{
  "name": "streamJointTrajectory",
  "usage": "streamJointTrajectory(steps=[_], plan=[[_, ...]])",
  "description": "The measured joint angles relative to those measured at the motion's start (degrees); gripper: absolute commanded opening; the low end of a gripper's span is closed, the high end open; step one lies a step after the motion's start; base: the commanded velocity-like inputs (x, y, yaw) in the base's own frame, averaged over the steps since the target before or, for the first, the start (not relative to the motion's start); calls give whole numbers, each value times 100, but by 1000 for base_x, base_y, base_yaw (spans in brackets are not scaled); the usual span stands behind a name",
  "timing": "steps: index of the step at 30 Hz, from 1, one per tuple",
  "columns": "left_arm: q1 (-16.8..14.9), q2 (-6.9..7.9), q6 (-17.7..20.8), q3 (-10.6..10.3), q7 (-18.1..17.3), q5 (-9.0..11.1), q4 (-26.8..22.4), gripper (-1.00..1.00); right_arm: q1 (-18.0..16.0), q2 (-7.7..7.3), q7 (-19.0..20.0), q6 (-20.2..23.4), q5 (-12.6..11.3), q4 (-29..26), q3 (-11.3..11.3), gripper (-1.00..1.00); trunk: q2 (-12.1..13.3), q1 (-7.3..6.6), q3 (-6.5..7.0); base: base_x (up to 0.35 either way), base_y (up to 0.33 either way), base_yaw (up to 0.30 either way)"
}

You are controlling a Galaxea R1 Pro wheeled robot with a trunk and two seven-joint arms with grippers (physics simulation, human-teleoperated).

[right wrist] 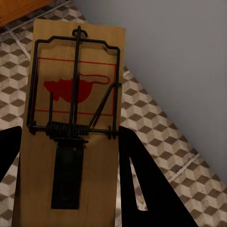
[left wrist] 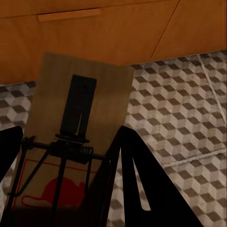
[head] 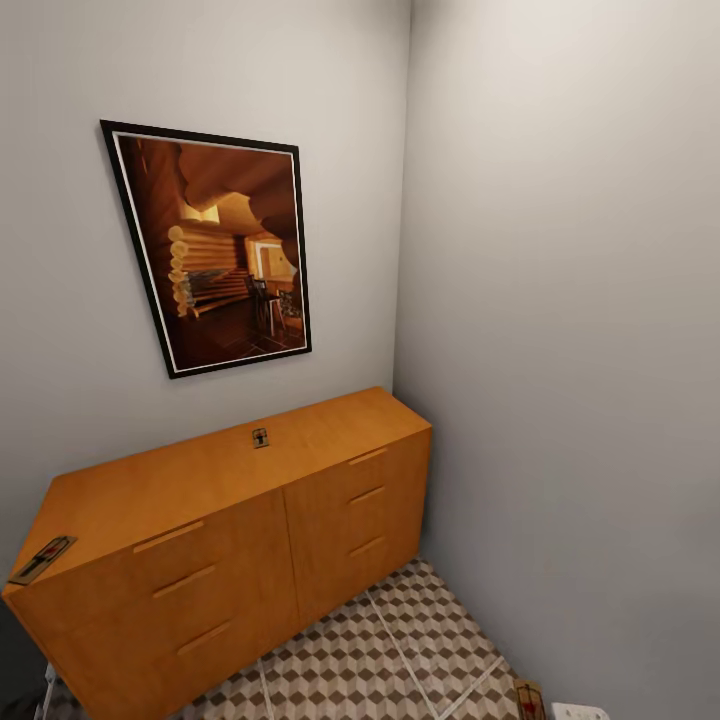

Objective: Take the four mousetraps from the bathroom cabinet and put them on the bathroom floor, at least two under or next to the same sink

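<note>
Two traps in your grippers, two left on the cabinet.

At far left you had a trap (head: 42, 558) lying on the near-left corner of the cabinet (head: 230, 560), its end past the edge; another trap (head: 260, 437) sat farther back on the top, below the picture (head: 215, 250). Your left gripper (left wrist: 66, 161) held a trap (left wrist: 80, 118) between its dark fingers, above the floor (left wrist: 184, 109) near the drawer fronts. Your right gripper (right wrist: 68, 161) clamped a trap (right wrist: 75, 85) too, over tiles (right wrist: 151, 137) beside the grey wall (right wrist: 179, 56); in the head view it showed at the lower right (head: 528, 697).
</note>
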Motion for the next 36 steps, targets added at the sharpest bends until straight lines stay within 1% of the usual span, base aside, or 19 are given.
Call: streamJointTrajectory(steps=[4, 8, 36], plan=[[45, -33, -4, -1, -31, -14, 1, -100, 0, 4, 0, 0, 12, 1, -1, -100, 0, 0, 0, 0, 0, 13], [68, -31, -5, -1, -23, -13, -5, -100, -1, 5, -2, 2, 18, 1, -2, -100, 0, 0, 0, 0, 0, 170], [79, -40, -15, -1, -22, -3, -6, -100, -1, 6, -2, 3, 23, 1, -2, -100, 0, 0, 0, 0, 0, 252]])
